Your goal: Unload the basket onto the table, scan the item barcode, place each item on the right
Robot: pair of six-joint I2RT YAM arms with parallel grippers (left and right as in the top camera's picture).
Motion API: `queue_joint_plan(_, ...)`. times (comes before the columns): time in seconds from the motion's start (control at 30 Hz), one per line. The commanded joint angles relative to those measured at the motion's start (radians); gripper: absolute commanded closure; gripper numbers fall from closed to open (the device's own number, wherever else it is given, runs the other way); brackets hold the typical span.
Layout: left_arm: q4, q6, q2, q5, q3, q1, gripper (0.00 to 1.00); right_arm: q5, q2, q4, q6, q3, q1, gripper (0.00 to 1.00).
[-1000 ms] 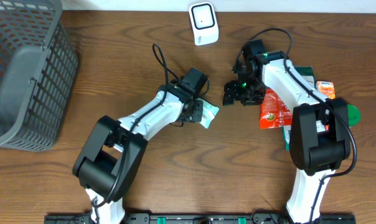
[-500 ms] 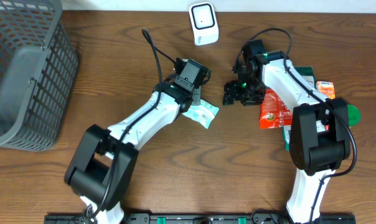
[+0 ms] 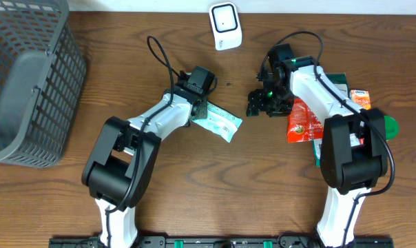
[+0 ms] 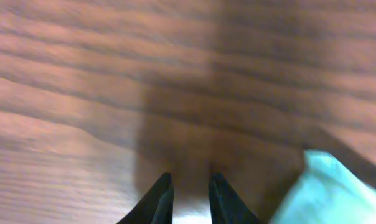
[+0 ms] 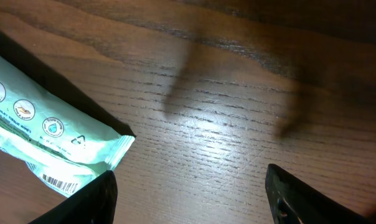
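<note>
Closest in, the pale green packet [image 3: 220,124] lies flat on the bench [image 3: 263,193] around the middle of the frame, with a barcode showing near its right end. The left hand [image 4: 188,198] sits right at the packet's left end, fingers only a crack apart with nothing between them. Can't tell if it touches the packet. The right hand [image 5: 194,199] hangs a bit right of the packet, spread wide and empty, with a red pouch [image 3: 301,120] on its right. Further back, top centre, stands the white scanner [image 3: 225,26]. A grey basket [image 3: 22,76] fills the upper left.
</note>
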Motion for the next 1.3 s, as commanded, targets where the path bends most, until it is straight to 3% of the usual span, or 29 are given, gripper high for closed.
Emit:
queue_joint_plan(0.0, -0.056, 0.002, 0.018, 0.267, -0.010, -0.015, 0.78, 0.031, 0.006, -0.006, -0.015, -0.007, 0.000, 0.28)
queue_joint_plan(0.1, -0.107, 0.002, 0.018, 0.397, -0.010, -0.025, 0.78, 0.048, 0.006, -0.017, -0.015, -0.007, -0.002, 0.28)
queue_joint_plan(0.3, -0.265, 0.002, 0.018, 0.500, -0.010, -0.064, 0.78, 0.048, 0.006, -0.054, -0.015, -0.007, -0.046, 0.23)
queue_joint_plan(0.53, -0.367, 0.044, -0.024, 0.452, -0.010, -0.083, 0.81, 0.037, 0.006, -0.080, -0.015, -0.007, -0.122, 0.20)
queue_joint_plan(0.67, -0.304, 0.043, -0.102, 0.251, -0.009, -0.082, 0.81, 0.037, 0.006, -0.084, -0.014, -0.007, -0.137, 0.18)
queue_joint_plan(0.83, -0.094, 0.044, -0.138, 0.026, -0.010, -0.082, 0.81, 0.037, 0.006, -0.084, -0.014, -0.007, -0.130, 0.17)
queue_joint_plan(0.97, 0.032, 0.043, -0.115, 0.069, -0.011, -0.088, 0.81, 0.037, 0.006, -0.084, -0.014, -0.007, -0.128, 0.17)
queue_joint_plan(1.27, -0.008, 0.040, -0.001, 0.088, -0.014, -0.098, 0.82, 0.037, 0.006, -0.077, -0.014, -0.007, -0.127, 0.18)
